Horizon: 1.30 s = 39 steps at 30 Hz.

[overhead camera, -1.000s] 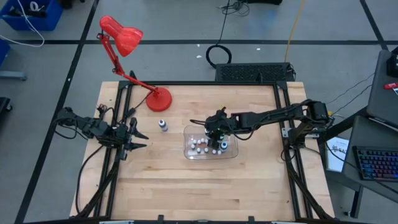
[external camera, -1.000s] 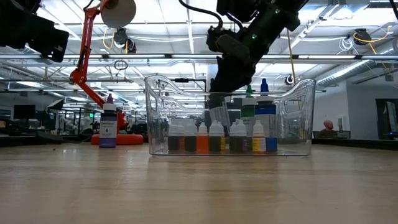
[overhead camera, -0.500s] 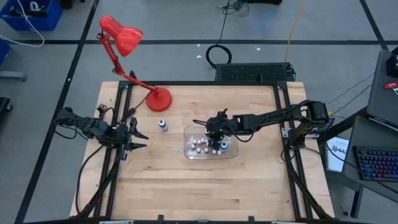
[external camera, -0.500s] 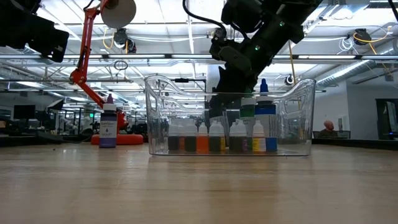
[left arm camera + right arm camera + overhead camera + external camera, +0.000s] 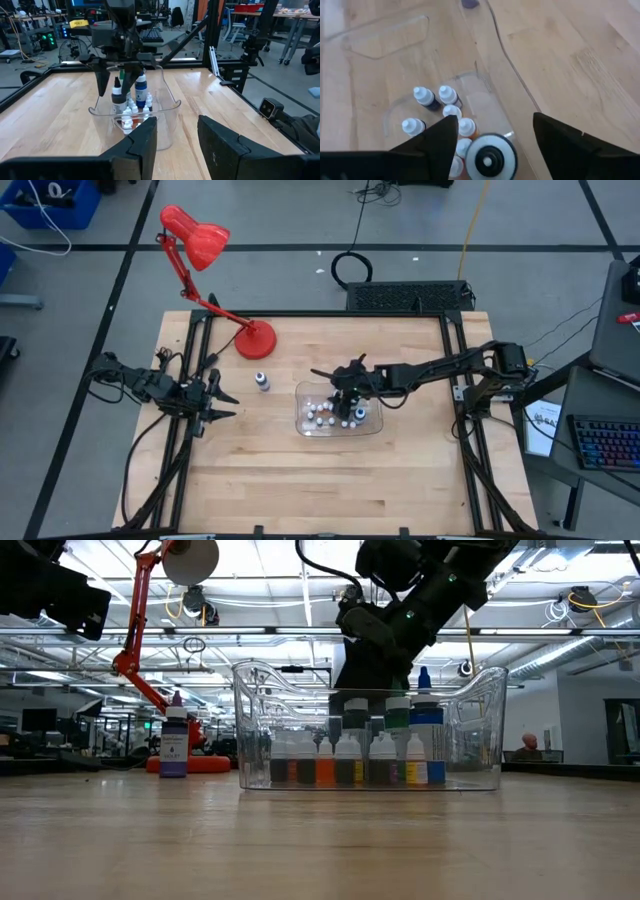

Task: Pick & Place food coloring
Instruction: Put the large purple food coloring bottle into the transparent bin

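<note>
The right claw (image 5: 340, 386) hangs over the clear plastic tub (image 5: 372, 426) near the middle of the tabletop (image 5: 330, 480), its two fingers spread wide with nothing gripped between them. From its own wrist camera the fingers (image 5: 436, 141) stand either side of a bottle with a round cap (image 5: 491, 159), free of it.

The food coloring (image 5: 345, 758) stands inside the tub: a cluster of small pale bottles in a tight group, with three taller bottles beside them, one blue-capped (image 5: 425, 722). In the low view the claw sits just above a dark green cap (image 5: 355, 710); whether it touches is hard to say from that angle.

One more bottle (image 5: 262, 382), with a purple label, stands alone on the bare wood between the tub and the base of the red lamp (image 5: 255, 338).

The left claw (image 5: 222, 402) waits at the left edge of the tabletop, well apart from the tub, fingers (image 5: 142, 142) parted a little and holding nothing.
</note>
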### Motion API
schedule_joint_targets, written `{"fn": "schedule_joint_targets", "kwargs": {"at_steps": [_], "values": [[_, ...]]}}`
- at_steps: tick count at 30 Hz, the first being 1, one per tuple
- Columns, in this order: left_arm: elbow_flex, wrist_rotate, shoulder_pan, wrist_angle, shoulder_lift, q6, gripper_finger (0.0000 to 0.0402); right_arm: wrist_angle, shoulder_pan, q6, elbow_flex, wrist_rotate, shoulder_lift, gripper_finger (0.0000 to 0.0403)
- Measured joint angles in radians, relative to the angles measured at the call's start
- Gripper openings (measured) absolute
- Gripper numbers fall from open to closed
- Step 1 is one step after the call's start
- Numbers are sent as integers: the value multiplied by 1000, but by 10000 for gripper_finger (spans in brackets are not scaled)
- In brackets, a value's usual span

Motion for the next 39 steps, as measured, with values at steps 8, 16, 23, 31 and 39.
{"fn": "schedule_joint_targets", "kwargs": {"at_steps": [8, 16, 23, 31, 39], "values": [[0, 0, 0, 0, 0, 0, 145, 14, 0, -28, 0, 0, -70, 240], [0, 0, 0, 0, 0, 0, 145, -113, 0, -63, 0, 1, -297, 223], [0, 0, 0, 0, 0, 0, 145, -168, 26, -61, -64, 2, -517, 221], [0, 0, 0, 0, 0, 0, 145, -89, 61, -118, -333, 55, -795, 211], [0, 0, 0, 61, 0, 23, 145, 276, 53, -227, -722, 53, -1076, 210]]}}
